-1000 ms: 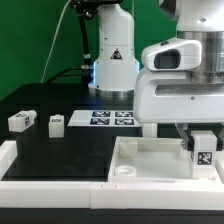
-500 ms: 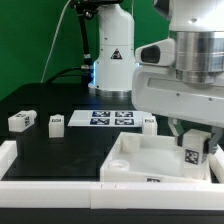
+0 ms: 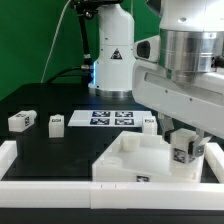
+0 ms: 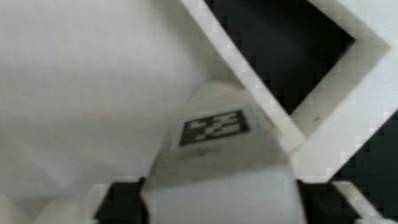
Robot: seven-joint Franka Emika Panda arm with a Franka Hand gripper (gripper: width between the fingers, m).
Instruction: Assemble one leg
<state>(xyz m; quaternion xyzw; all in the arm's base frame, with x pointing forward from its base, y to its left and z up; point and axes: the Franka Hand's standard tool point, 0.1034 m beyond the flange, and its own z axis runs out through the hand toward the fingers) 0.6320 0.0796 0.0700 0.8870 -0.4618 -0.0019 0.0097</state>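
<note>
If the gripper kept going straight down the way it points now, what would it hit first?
Probably the large white square tray-like piece: the gripper, opening around the small white tagged leg, points into its corner. Depth is unclear.

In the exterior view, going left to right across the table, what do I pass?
Loose leg → second loose leg → marker board → third loose leg → leg in the gripper, over the large white tray-like piece.

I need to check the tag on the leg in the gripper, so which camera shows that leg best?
The wrist view: the leg fills the picture, tag facing the camera, between the fingers. The exterior view shows the leg small, under the gripper, over the white tray piece.
</note>
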